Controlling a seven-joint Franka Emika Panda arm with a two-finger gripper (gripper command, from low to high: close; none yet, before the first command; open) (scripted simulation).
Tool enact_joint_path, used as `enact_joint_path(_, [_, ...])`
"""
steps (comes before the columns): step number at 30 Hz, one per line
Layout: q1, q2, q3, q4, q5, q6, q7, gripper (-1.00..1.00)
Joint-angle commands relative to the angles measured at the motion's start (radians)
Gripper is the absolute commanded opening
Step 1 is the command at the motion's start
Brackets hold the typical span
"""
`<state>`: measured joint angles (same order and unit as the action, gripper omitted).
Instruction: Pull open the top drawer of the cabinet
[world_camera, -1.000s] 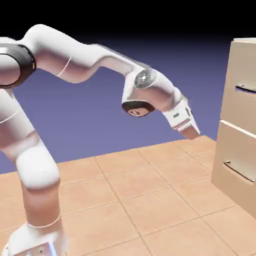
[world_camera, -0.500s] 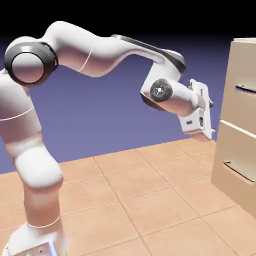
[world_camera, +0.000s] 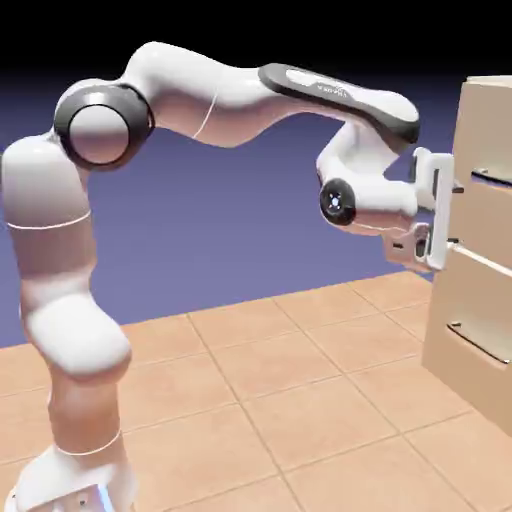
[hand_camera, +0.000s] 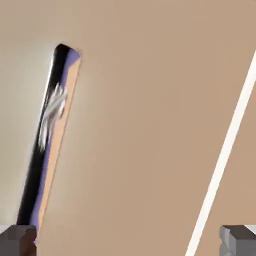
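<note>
- The top drawer (world_camera: 487, 205) sits shut at the exterior view's right edge, its thin silver handle (world_camera: 492, 177) only partly inside the picture.
- The hand view fills with that drawer's beige front (hand_camera: 145, 125); the handle (hand_camera: 47, 135) runs as a slanted mirrored bar at the view's left, a detail the exterior view cannot give.
- A pale seam (hand_camera: 222, 150) crosses the hand view's right side.
- The cabinet (world_camera: 478, 290) stands on the tiled floor (world_camera: 270, 390), and only the exterior view shows the lower drawer (world_camera: 472, 330) with its own handle (world_camera: 478, 343).
- The gripper (world_camera: 450, 212) faces the drawer front just beside it, level with the top drawer; its jaws stand wide, with both grey fingertips (hand_camera: 18, 240) at the hand view's bottom corners and nothing between them.
- The white arm (world_camera: 200, 100) arches in from the exterior view's lower left.
</note>
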<state>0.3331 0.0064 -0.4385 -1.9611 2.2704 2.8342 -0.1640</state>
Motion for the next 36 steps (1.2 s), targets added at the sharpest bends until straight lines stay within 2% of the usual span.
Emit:
enact_joint_path(1, [0.006,0.011,-0.008,0.016,0.044,-0.004,-0.017,0.00])
enact_joint_path(11, [0.067,0.121,-0.092,0.179,0.478,-0.043,-0.191,0.00])
enact_joint_path(13, [0.069,0.125,-0.095,0.184,0.492,-0.044,-0.196,0.00])
enact_joint_path(19, [0.016,0.301,-0.064,0.390,0.437,-0.012,-0.059,0.00])
enact_joint_path(20, [0.016,0.301,-0.064,0.390,0.437,-0.012,-0.059,-1.00])
enact_joint_path(21, [0.016,0.301,-0.064,0.390,0.437,-0.012,-0.059,-1.00])
enact_joint_path(36, [0.051,-0.209,-0.056,-0.144,0.576,-0.052,-0.441,-1.00])
